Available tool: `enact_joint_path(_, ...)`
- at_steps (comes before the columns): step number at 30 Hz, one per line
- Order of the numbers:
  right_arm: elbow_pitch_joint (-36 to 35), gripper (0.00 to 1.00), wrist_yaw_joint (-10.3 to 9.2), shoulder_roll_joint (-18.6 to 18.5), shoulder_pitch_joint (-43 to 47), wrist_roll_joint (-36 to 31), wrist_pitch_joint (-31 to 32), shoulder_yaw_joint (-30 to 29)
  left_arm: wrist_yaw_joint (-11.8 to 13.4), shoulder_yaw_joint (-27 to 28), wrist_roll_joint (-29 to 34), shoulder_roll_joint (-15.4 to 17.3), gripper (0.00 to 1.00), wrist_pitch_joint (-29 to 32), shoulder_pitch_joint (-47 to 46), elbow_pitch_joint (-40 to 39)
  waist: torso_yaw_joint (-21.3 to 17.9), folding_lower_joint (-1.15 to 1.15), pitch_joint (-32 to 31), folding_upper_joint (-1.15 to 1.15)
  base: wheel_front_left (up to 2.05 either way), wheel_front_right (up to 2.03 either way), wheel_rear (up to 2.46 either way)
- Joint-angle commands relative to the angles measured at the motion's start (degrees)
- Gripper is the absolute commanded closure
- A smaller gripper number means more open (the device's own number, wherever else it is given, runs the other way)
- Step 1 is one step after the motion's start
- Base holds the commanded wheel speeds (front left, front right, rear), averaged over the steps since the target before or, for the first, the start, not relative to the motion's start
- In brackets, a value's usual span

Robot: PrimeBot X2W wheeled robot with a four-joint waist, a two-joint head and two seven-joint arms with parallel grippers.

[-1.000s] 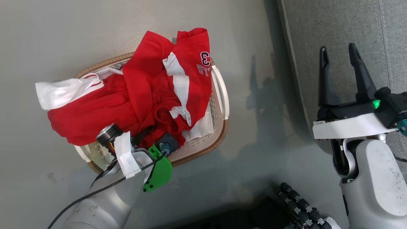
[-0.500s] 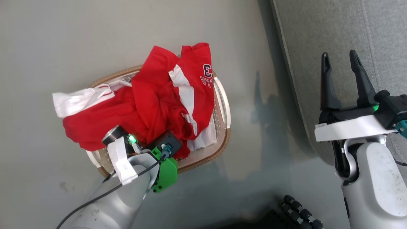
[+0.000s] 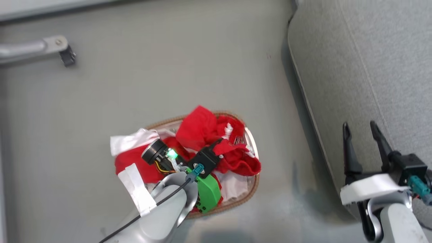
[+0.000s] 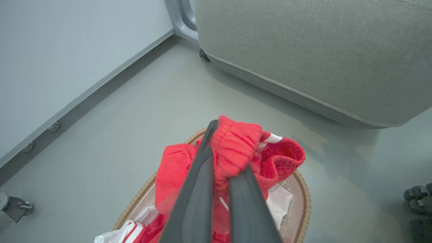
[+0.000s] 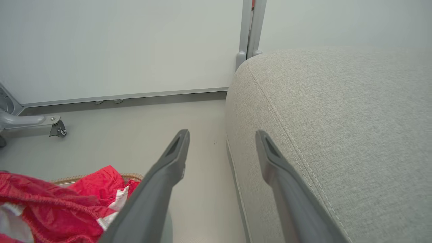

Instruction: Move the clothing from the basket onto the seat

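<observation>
Clothing [image 3: 216,141] of red sports fabric is now gathered into a bunch over the basket [image 3: 252,189], whereas a second ago it lay spread across the rim with the number 3 on top. The head camera has also turned, so please do not read the shift of the floor [image 3: 168,84] as a move of the basket. The left claw [image 4: 226,158] pinches a red elastic band of one garment between its fingers, and the rest hangs from it down into the basket. I judge that the lift has begun and that the carry to the seat [image 3: 357,67] is the next step. No red cloth lies on the part of the seat you can see. Watch the hanging part, because it can catch on the rim and drag the basket.

The left wrist view shows you the grip itself, which in the head view is partly hidden behind the left arm [image 3: 162,216]. The right wrist view shows the right claw [image 5: 221,133] with its fingers spread wide and holding nothing, just beside the seat edge.
</observation>
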Motion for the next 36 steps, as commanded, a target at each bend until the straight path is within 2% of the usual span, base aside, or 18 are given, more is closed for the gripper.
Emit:
enact_joint_path(1,0.55,0.0,-0.04,-0.3,2.09,-0.65,-0.27,-0.09,-0.32,0.06,-0.52,0.02,1.0,-0.2,1.52,-1.15,6.14,0.0,-13.8,0.0,0.0,0.0,0.0)
enact_joint_path(6,1.38,0.0,-0.05,-0.3,6.58,-0.96,-0.27,0.71,-1.0,-0.38,-0.93,0.51,1.0,-0.21,2.25,-4.61,7.33,0.0,-21.33,0.0,0.0,0.0,0.0)
enact_joint_path(12,1.34,0.0,-0.04,-0.28,9.02,-0.63,-0.27,1.46,-1.9,-2.36,0.24,1.99,1.0,-0.22,-2.69,-7.31,7.98,0.0,-25.03,0.0,0.0,0.0,0.0)
enact_joint_path(23,0.84,0.0,-0.04,-0.29,8.54,-0.25,-0.27,3.9,-2.43,-4.6,-1.32,6.56,1.0,2.34,-14.23,-11.72,7.13,0.0,-26.72,0.0,0.0,0.0,0.0)
enact_joint_path(29,0.6,0.0,-0.04,-0.29,7.62,-0.97,-0.27,5.63,-2.43,-4.99,-3.1,7.98,1.0,2.9,-18.15,-12.96,6.67,0.0,-26.51,0.0,0.0,0.0,0.0)
enact_joint_path(36,1.17,0.0,-0.04,-0.29,5.3,-2.51,-0.27,12.17,-2.44,-5.02,-4.81,8.7,1.0,2.14,-20.56,-12.16,6.19,0.0,-26.36,0.0,0.0,0.0,0.0)
